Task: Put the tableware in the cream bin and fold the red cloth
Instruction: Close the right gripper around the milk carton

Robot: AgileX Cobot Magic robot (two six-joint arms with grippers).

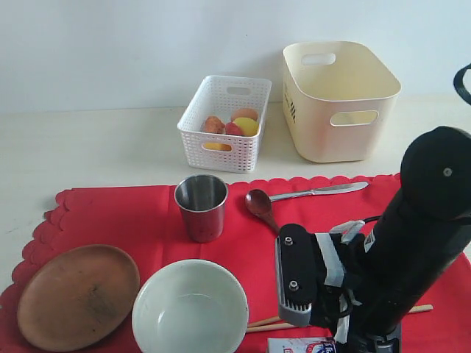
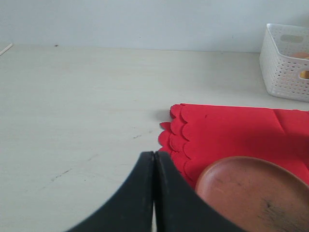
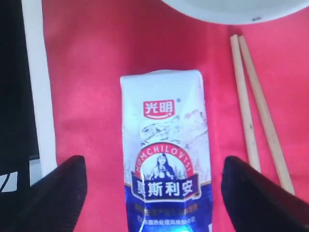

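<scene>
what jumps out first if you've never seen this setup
The bright red cloth fills the front of the exterior view, carrying a steel cup, a wooden plate and a pale bowl. Behind it on the right stands the tall cream bin. The right gripper hangs open over a blue-and-white yogurt carton.

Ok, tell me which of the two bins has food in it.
The smaller white perforated basket, left of the tall cream bin in the exterior view; foods show inside it, none in the bin's visible interior.
</scene>
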